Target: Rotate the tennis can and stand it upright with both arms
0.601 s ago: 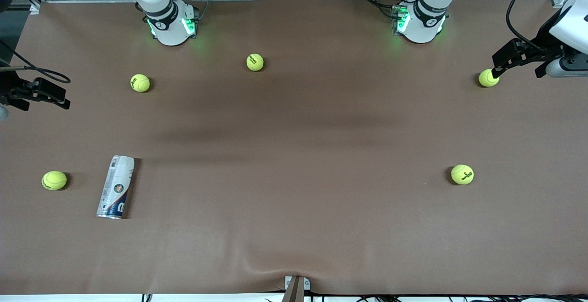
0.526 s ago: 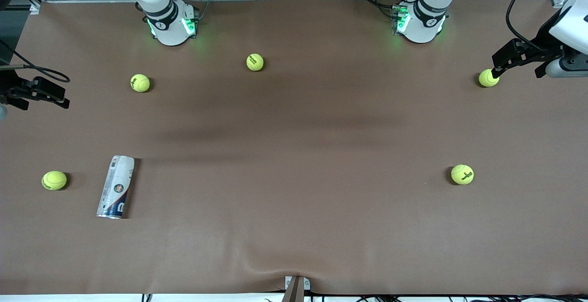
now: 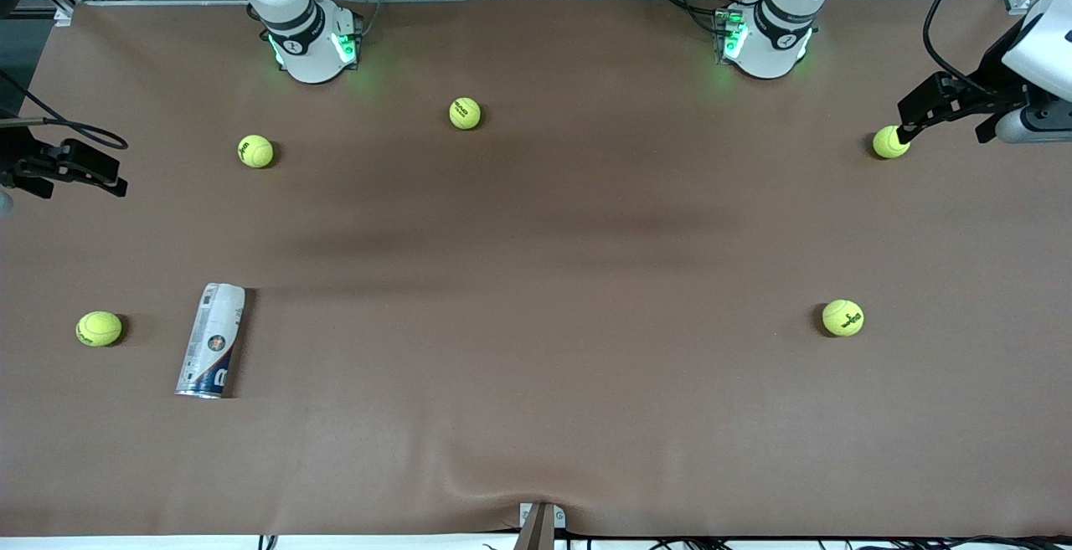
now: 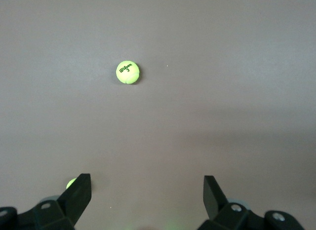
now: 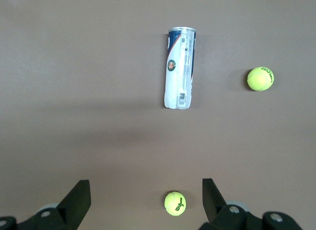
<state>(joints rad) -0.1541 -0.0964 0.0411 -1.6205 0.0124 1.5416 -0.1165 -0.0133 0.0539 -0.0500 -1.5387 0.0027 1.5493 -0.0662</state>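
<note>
The tennis can (image 3: 211, 341) lies flat on the bench (image 3: 536, 282) toward the right arm's end — untouched. The right gripper (image 5: 143, 200) and the left gripper (image 4: 145, 198) hover high, fingers spread, grasping nothing — apparently awaiting approach.

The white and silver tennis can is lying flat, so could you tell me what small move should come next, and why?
Probably lower the right gripper, open and high above the table, toward the white and silver tennis can, which lies on its side untouched; the left gripper waits open.
</note>
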